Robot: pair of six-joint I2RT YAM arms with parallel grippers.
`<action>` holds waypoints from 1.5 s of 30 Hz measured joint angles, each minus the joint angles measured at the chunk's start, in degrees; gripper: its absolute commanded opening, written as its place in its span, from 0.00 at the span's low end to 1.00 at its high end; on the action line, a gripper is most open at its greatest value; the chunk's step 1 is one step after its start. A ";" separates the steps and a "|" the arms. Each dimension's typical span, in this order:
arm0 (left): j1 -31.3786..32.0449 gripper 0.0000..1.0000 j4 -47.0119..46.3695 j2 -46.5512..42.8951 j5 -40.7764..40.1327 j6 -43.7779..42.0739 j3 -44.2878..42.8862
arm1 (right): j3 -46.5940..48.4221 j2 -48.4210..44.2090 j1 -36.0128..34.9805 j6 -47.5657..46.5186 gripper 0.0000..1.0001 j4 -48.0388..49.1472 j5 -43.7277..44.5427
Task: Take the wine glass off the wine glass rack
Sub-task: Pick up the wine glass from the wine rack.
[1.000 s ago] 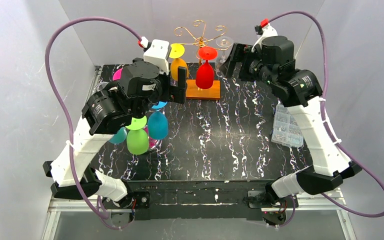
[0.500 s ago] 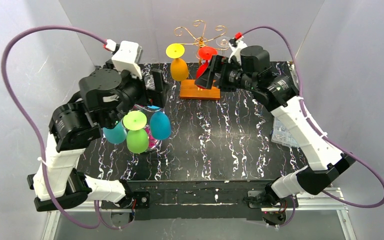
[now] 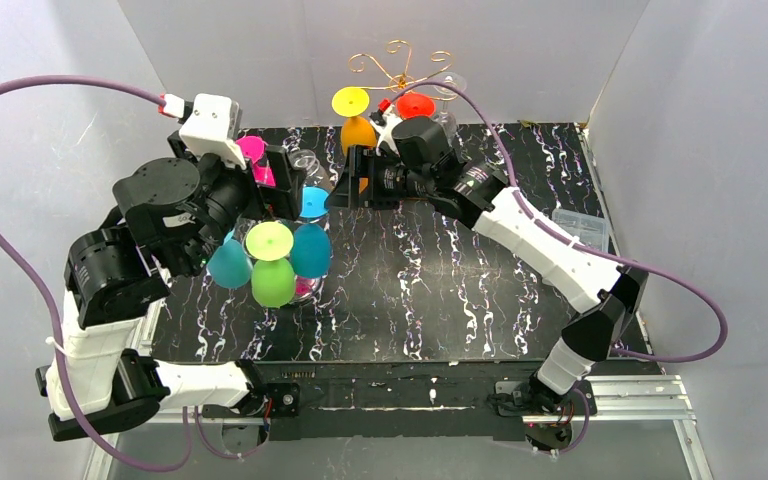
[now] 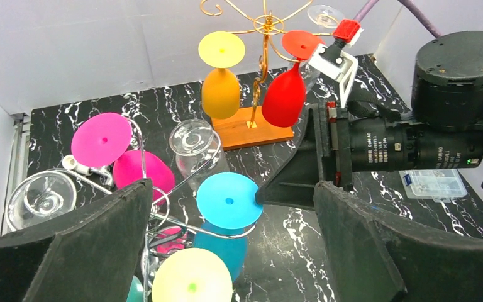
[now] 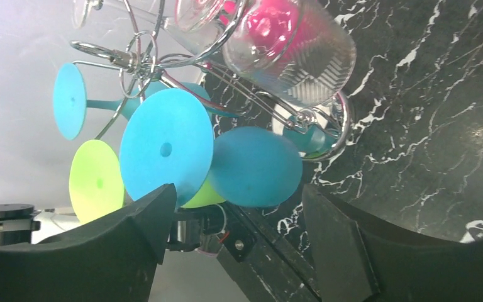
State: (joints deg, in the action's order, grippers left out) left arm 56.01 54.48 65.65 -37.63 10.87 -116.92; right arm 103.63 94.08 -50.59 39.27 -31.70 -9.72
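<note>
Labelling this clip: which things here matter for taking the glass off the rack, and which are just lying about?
Likely in the job: right tool, blue glass it is lined up on, silver wire rack.
Lying about: gold rack, yellow glass, red glass, plastic box.

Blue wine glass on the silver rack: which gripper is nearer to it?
Right. The right gripper frames the blue wine glass between its open fingers, one fingertip right by the foot's rim. The left gripper, also open, sits farther back on the opposite side, facing it.
</note>
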 measured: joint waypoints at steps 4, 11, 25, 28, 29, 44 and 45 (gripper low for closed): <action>0.00 0.99 -0.07 -1.38 -1.18 -0.04 1.22 | -0.55 0.07 -0.17 2.12 0.78 2.32 -0.72; 0.00 0.99 -0.44 -3.23 -2.54 -0.17 4.20 | -4.22 -0.13 -0.17 6.43 0.70 7.39 -1.38; 0.00 0.99 -1.77 -4.11 -3.85 -0.44 7.39 | -7.93 -0.72 -0.17 13.22 0.49 13.97 -2.27; 0.00 0.99 -1.79 -4.15 -3.96 -0.44 7.58 | -8.72 -1.27 -0.17 14.19 0.44 15.26 -2.25; 0.00 0.99 -1.79 -4.15 -3.96 -0.44 7.65 | -9.09 -1.53 -0.17 14.49 0.43 15.37 -2.27; 0.00 0.99 -1.84 -4.50 -3.98 -0.35 8.46 | -11.34 -3.63 0.17 17.88 0.16 18.16 -2.82; 0.00 0.99 -1.84 -4.50 -3.98 -0.37 8.46 | -11.74 -3.82 0.26 18.18 0.14 18.58 -2.93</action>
State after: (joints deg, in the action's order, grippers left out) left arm 56.01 52.64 61.14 -41.60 10.50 -108.47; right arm 91.90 90.26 -50.33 57.45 -13.13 -12.64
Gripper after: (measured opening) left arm 0.992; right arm 0.184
